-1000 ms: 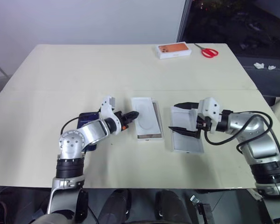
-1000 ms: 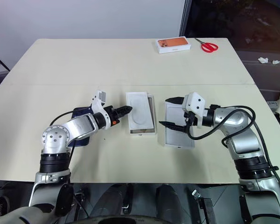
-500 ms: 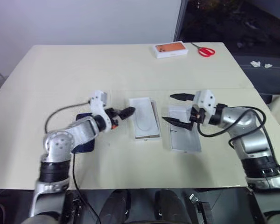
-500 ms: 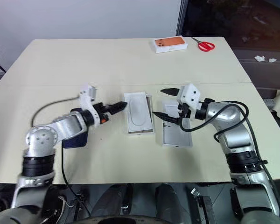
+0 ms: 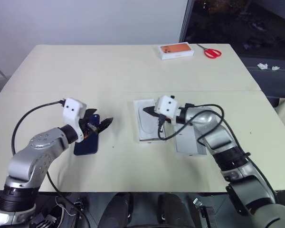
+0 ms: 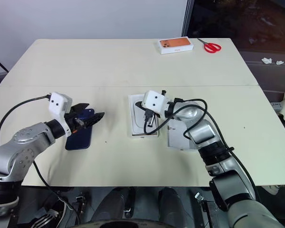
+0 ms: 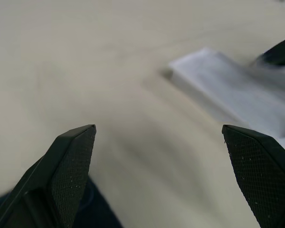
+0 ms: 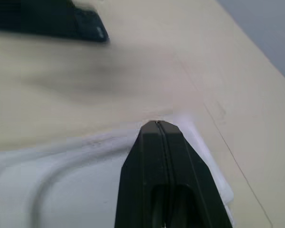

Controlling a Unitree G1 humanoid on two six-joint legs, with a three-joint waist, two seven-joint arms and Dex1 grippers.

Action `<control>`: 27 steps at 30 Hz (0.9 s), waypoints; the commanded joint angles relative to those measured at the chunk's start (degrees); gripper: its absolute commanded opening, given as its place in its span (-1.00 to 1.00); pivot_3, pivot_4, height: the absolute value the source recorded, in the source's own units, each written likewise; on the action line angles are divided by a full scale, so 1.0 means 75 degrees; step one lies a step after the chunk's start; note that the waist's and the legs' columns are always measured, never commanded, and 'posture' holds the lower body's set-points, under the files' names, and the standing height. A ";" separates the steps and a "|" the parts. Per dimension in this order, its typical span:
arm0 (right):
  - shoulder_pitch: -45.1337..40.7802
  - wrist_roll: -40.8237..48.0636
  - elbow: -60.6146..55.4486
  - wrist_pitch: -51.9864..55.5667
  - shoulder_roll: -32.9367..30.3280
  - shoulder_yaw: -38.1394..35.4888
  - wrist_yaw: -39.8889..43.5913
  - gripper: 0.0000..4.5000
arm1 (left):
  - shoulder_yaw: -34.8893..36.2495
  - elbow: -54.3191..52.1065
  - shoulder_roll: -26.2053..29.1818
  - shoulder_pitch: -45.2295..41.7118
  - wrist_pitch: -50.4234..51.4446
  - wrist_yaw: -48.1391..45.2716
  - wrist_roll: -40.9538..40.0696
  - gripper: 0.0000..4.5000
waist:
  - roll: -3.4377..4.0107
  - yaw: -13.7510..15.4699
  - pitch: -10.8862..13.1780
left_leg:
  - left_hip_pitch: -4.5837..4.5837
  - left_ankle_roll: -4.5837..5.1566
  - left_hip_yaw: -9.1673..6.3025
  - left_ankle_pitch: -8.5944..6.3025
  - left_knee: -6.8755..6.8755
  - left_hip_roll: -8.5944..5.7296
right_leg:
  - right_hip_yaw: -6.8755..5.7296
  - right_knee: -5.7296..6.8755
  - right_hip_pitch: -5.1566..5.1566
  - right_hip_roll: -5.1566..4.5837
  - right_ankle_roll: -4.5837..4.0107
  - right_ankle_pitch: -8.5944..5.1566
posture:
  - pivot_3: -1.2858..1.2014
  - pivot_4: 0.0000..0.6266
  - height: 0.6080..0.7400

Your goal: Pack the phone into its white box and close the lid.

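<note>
Packing has not really begun, as you can see: the phone (image 5: 87,141) lies flat on the table (image 5: 109,71), apart from every box part, with your left gripper (image 5: 99,125) hovering just over its far end, fingers spread wide and empty. Your right gripper (image 5: 149,112) has its fingers pressed together, tip resting over the white insert (image 5: 147,124) that sits in the white box (image 5: 150,139). The lid (image 5: 189,142) lies just beside it, under the right forearm. You must probably clear the insert, load the phone, then fit the lid.
</note>
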 commanded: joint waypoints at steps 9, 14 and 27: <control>-0.0550 -0.1116 0.0916 -0.0689 0.0069 0.0687 0.0062 -0.99 | 0.0059 -0.0442 -0.0118 0.0520 -0.0516 -0.0267 0.0903 1.00 | 0.0001 -0.0169 0.0000 | 0.0000 0.0000 0.0000 0.0000 -0.0008 0.0003 | 0.0002 0.0012 0.0006 0.0008 0.0000 0.0000 | 0.03 -0.52 1.00; -0.0334 -0.1229 0.0762 -0.0644 -0.0226 0.0736 0.0490 -0.99 | 0.0104 -0.0497 -0.0232 0.0559 -0.0508 -0.0261 0.1060 1.00 | 0.0001 -0.0158 0.0000 | 0.0000 0.0001 0.0000 0.0000 -0.0007 0.0002 | 0.0002 0.0012 0.0007 0.0007 0.0000 0.0000 | 0.03 -0.52 1.00; 0.0367 -0.0688 -0.0502 -0.0144 -0.0620 0.0567 0.1360 -0.99 | 0.0126 -0.0263 -0.0444 0.0312 -0.0612 -0.0390 0.1418 1.00 | 0.0001 -0.0150 0.0000 | 0.0000 0.0040 -0.0005 -0.0023 0.0000 0.0002 | -0.0002 0.0013 0.0012 0.0006 0.0001 0.0000 | 0.03 -0.52 1.00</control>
